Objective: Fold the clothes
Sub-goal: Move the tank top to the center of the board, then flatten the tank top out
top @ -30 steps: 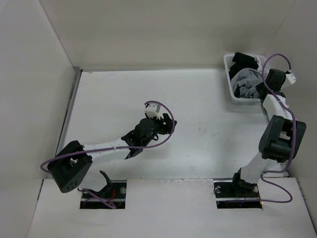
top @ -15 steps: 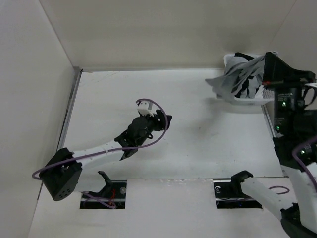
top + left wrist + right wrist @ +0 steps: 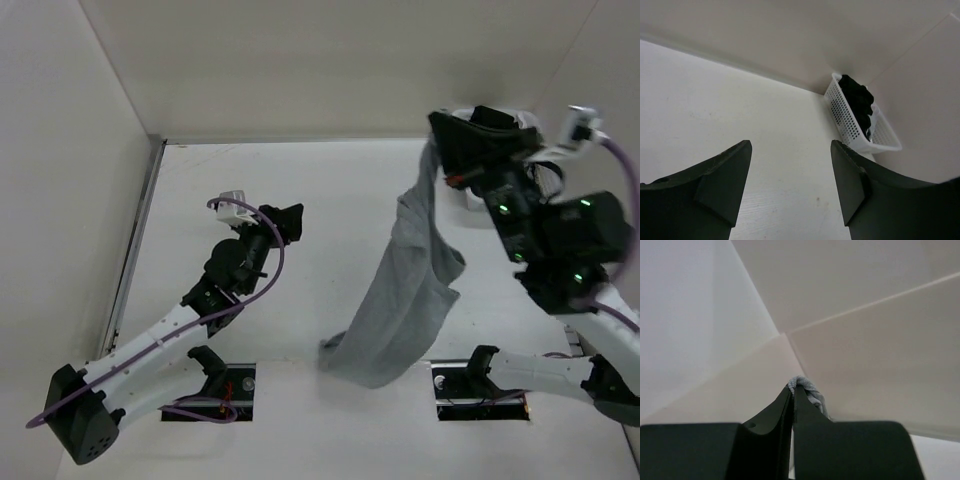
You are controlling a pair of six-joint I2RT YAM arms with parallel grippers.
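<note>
Folding is not yet started: the right gripper [image 3: 446,138] clamps the soft heather-grey knit tank top [image 3: 400,295] aloft, hanging unfolded; the left gripper [image 3: 790,152] gapes empty.

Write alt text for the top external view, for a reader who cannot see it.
The right gripper, shut, holds a soft heather-grey knit tank top high by one edge, so it hangs long over the white table. The left gripper hovers open and empty over the table's left half.
</note>
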